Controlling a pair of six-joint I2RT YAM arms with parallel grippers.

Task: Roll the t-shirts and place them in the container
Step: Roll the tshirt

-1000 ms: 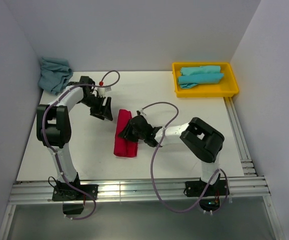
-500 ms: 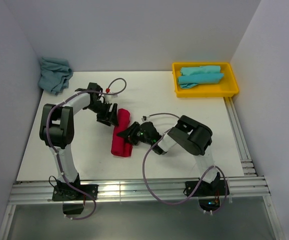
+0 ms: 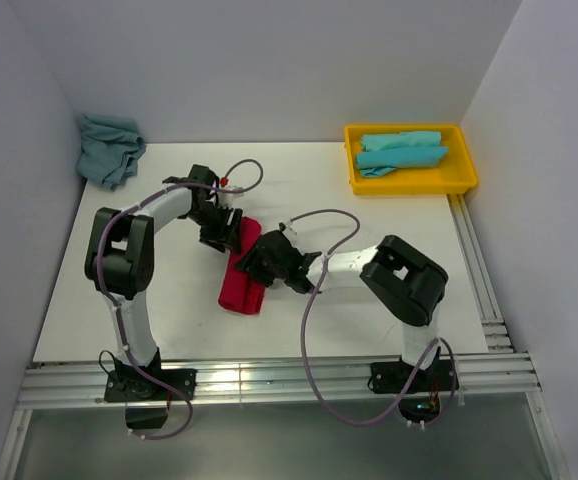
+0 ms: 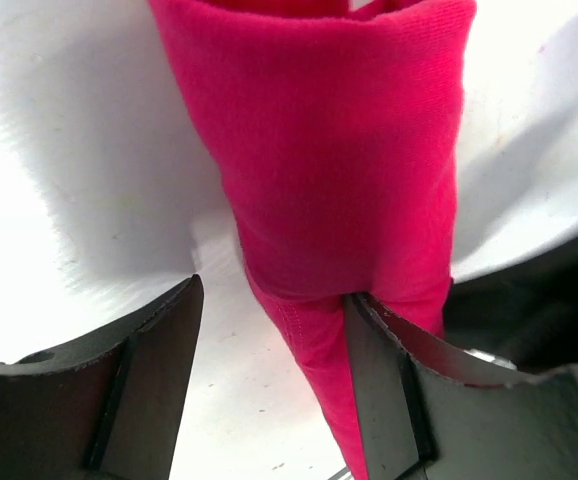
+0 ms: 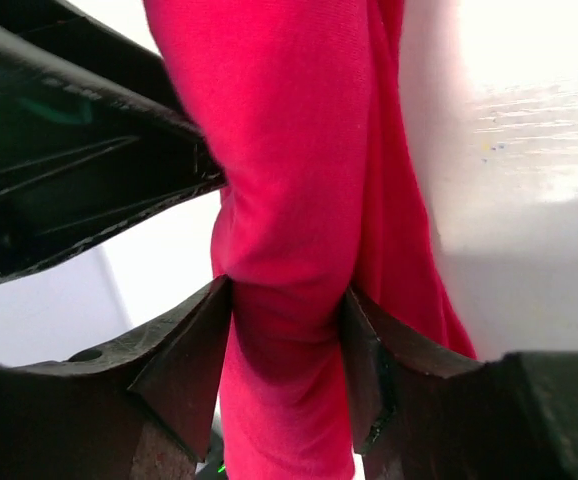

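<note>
Now that the left pincer (image 3: 225, 233) has swung in to straddle the red t-shirt's (image 3: 239, 290) far end, jaws wide, and the right pincer (image 3: 252, 264) pinches its middle, the mid-worktop (image 3: 369, 235) roll probably needs only tightening.

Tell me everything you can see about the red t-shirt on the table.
The red t-shirt is plain, soft-looking knit fabric, bright red, gathered into a long narrow bundle lying on the white table between the arms. The right gripper pinches its fabric between both fingers; the left gripper straddles its far end, open, one finger touching it. No print shows.
</note>
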